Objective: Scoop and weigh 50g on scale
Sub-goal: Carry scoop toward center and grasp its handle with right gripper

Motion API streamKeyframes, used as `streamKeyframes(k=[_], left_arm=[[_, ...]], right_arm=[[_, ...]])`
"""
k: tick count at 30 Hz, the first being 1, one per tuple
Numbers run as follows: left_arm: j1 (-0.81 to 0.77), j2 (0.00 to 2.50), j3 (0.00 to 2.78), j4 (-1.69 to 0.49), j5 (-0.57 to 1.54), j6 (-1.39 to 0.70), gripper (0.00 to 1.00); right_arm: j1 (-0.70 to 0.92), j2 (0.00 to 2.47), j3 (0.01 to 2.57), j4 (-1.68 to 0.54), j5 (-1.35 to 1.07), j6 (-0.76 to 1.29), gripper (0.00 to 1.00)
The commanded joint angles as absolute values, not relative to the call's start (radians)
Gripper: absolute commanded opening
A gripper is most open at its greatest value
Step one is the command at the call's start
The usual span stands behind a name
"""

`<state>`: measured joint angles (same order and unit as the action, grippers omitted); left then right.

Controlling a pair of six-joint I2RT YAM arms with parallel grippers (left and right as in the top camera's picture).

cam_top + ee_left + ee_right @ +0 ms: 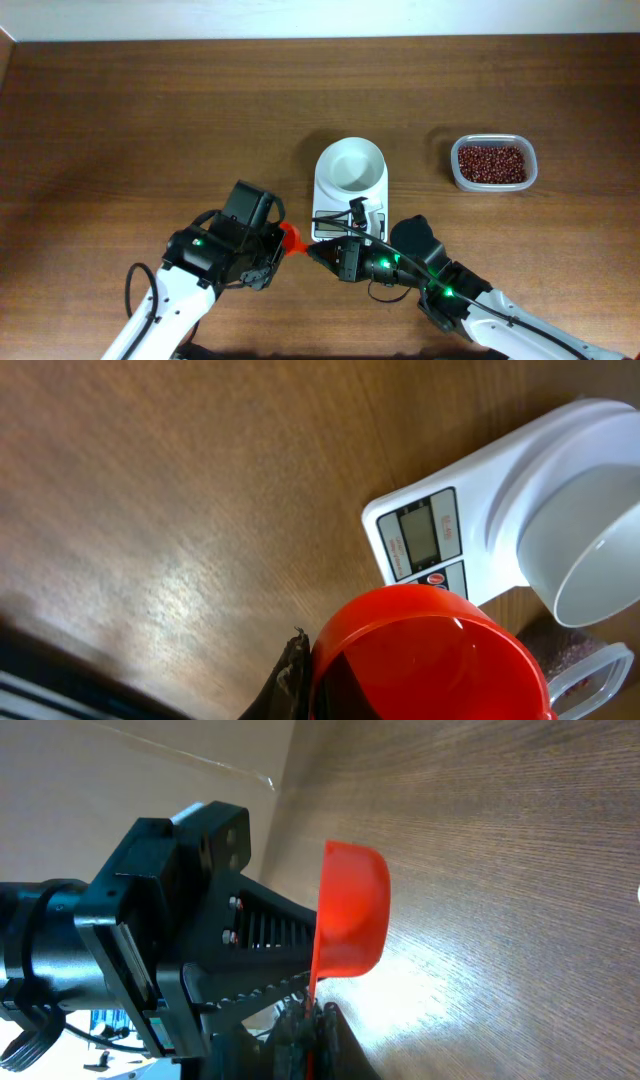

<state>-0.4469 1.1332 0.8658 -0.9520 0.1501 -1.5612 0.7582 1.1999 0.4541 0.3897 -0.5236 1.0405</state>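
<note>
At the lower left of the wooden counter point(150, 120) we see the left arm point(195, 258) reaching toward the middle, with the left jaws clenched on a red scoop point(291, 238). The right jaws, at the end of the right arm point(470, 300), are clamped on the same scoop from the other side, just in front of the scale point(324, 200). The scale's display end faces the arms, and its round white bowl point(350, 165) sits on top, its white inside bare. Well apart to the right, the dried reddish-brown beans point(491, 163) lie heaped in a clear plastic tub point(494, 186).
</note>
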Motion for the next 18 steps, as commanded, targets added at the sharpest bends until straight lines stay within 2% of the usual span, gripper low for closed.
streamKeyframes(k=[1,6,7,11,18], left_arm=[[-0.451,1.133,0.872,-0.925,0.099,-1.493,0.0],[-0.451,1.133,0.872,-0.925,0.099,-1.494,0.0],[-0.451,1.133,0.872,-0.925,0.099,-1.494,0.0],[-0.451,1.133,0.872,-0.925,0.088,-1.502,0.0],[-0.451,1.133,0.871,-0.926,0.088,-1.502,0.0]], right_arm=[[0.773,1.198,0.466,0.398,-0.618,1.03,0.04],[0.773,1.198,0.466,0.398,-0.621,1.03,0.05],[0.773,1.198,0.466,0.398,-0.625,1.03,0.1],[0.773,1.198,0.466,0.4,-0.644,1.031,0.11],[0.773,1.198,0.466,0.4,-0.644,1.038,0.04]])
